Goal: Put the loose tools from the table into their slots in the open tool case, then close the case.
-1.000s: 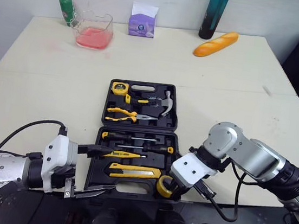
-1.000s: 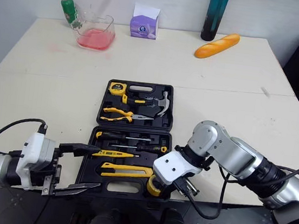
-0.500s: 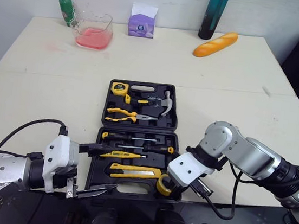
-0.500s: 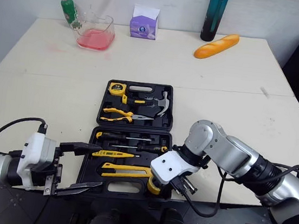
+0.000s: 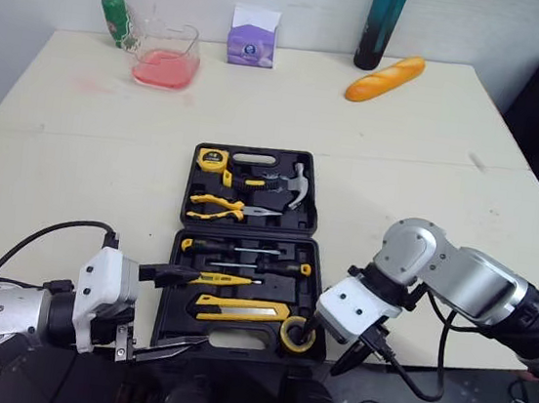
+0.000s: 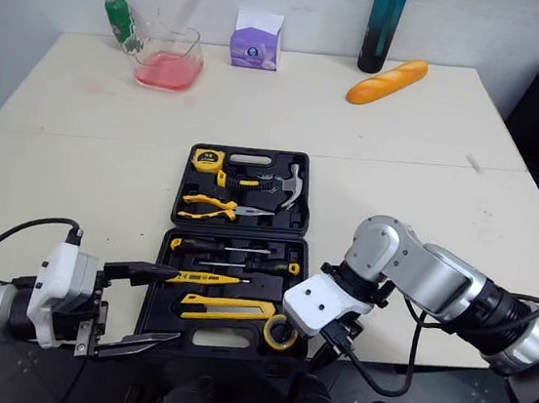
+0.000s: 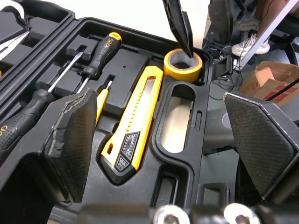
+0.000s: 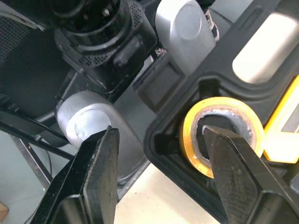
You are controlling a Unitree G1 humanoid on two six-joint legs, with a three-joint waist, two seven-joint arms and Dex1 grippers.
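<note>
Item: roll of yellow tape [image 5: 296, 334], seated in the near right corner of the open tool case [image 5: 246, 230], just beside the yellow utility knife [image 5: 242, 306]. My right gripper [image 8: 161, 140] had its fingers apart, one tip dipped into the roll's hole, the other outside the case's near edge. My left gripper [image 5: 185, 309] hung spread wide at the case's near left corner, holding nothing. Also in the case: screwdrivers [image 5: 244, 250], pliers [image 5: 225, 203], hammer [image 5: 297, 180], tape measure [image 5: 215, 158]. The case lay flat on the table [image 5: 403, 159]; at the table's far edge, well apart, a bread loaf [image 5: 385, 79] and a dark bottle [image 5: 375, 23].
</note>
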